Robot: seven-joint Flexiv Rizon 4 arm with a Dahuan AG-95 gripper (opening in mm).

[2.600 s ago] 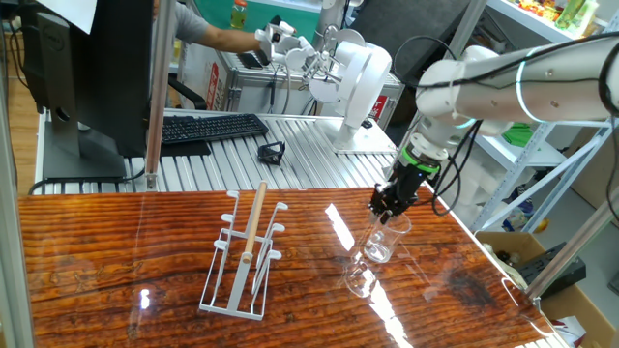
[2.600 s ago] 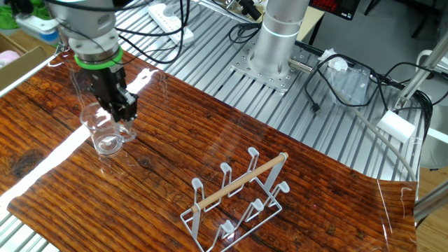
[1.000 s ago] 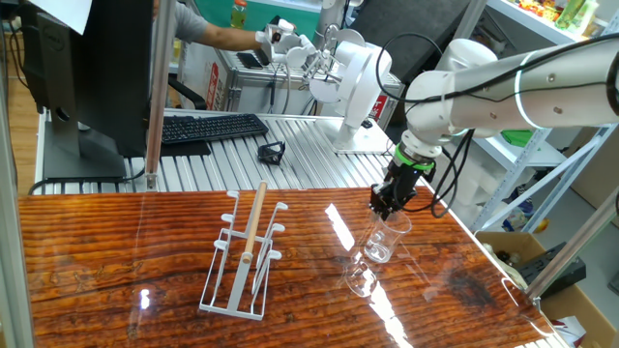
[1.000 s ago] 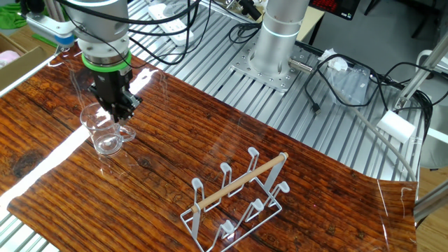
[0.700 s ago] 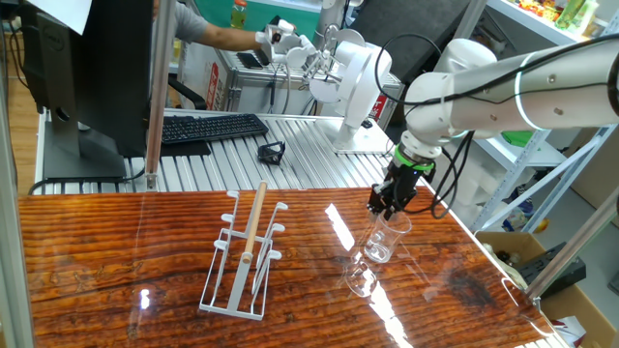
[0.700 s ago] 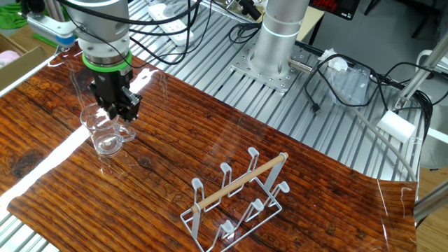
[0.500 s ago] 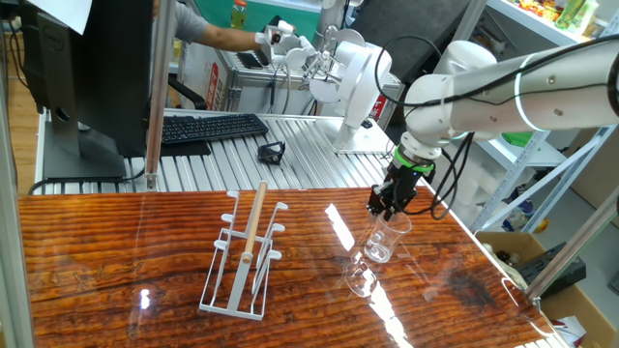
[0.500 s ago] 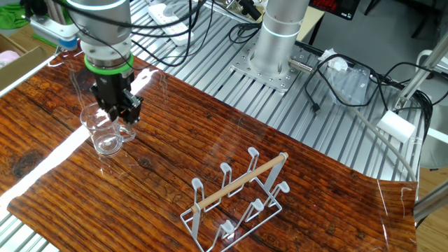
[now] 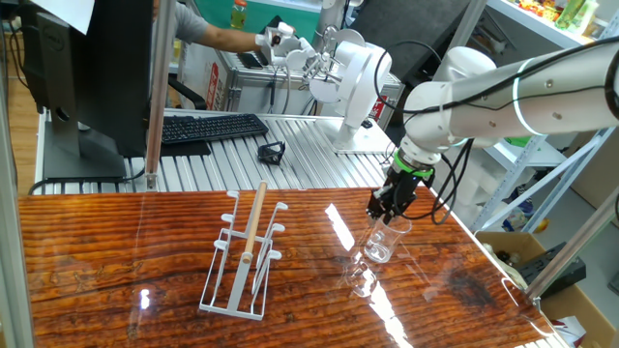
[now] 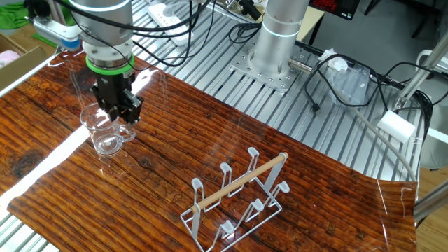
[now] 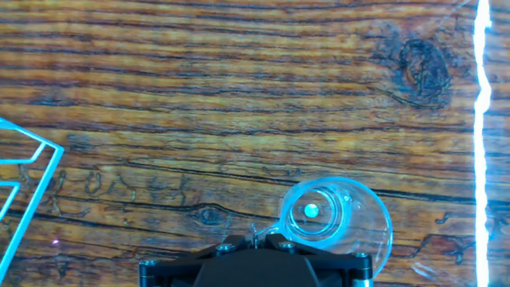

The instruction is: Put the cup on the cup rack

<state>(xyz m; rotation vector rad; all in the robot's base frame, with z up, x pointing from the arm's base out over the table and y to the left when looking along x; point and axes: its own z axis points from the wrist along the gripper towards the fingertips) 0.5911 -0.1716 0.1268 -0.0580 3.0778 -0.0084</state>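
The small clear colourless glass cup is standing upright on the dark reddish-brown wooden tabletop, near the table's right side in one fixed view. In the other fixed view the cup is sitting near the table's left edge, in a bright strip of reflected light.

The black two-finger gripper is pointing straight down, right over the cup's rim. In the other fixed view the gripper is sitting at the cup's rim on the side facing the arm's base. Its fingers are standing somewhat apart, looking partly opened. Whether they are pinching the glass wall, I cannot tell: the clear glass and dark fingertips are blurring together.

In the hand view the cup is showing as a round glass base just above the black gripper body at the bottom edge.

The white wire cup rack with a light wooden rod handle is standing well apart from the cup, with no cup on its pegs. In the other fixed view the rack is sitting toward the lower right.
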